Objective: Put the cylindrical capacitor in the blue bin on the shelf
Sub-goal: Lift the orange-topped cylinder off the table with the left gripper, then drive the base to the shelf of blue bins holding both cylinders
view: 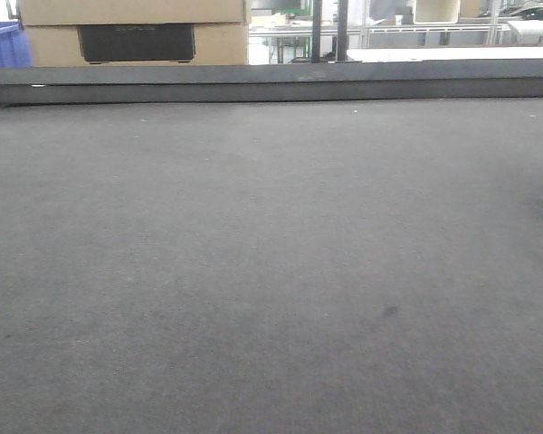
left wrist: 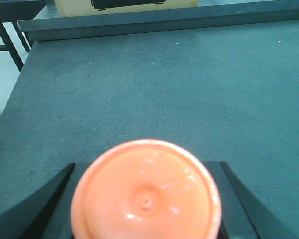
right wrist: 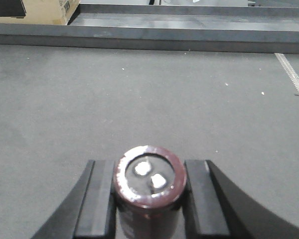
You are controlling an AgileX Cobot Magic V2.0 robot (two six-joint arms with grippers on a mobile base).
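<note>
In the right wrist view, the cylindrical capacitor [right wrist: 149, 186] is dark maroon with two pale terminals on its end. My right gripper [right wrist: 149, 191] is shut on it, black pads [right wrist: 97, 199] pressed to both sides, above the dark table [right wrist: 139, 99]. My left gripper [left wrist: 146, 204] is shut on a glossy orange round object [left wrist: 146, 191] whose end face hides most of the black fingers [left wrist: 42, 204]. A blue bin [view: 2, 45] shows at the far top left of the front view, beyond the table. The shelf is out of view. Neither gripper shows in the front view.
A raised dark rail [view: 271, 83] runs along the table's far edge. A cardboard box [view: 136, 32] with a black panel stands behind it at the left. The table's left edge [left wrist: 10, 99] drops to a pale floor. A toothed strip [right wrist: 294, 79] lies at the right.
</note>
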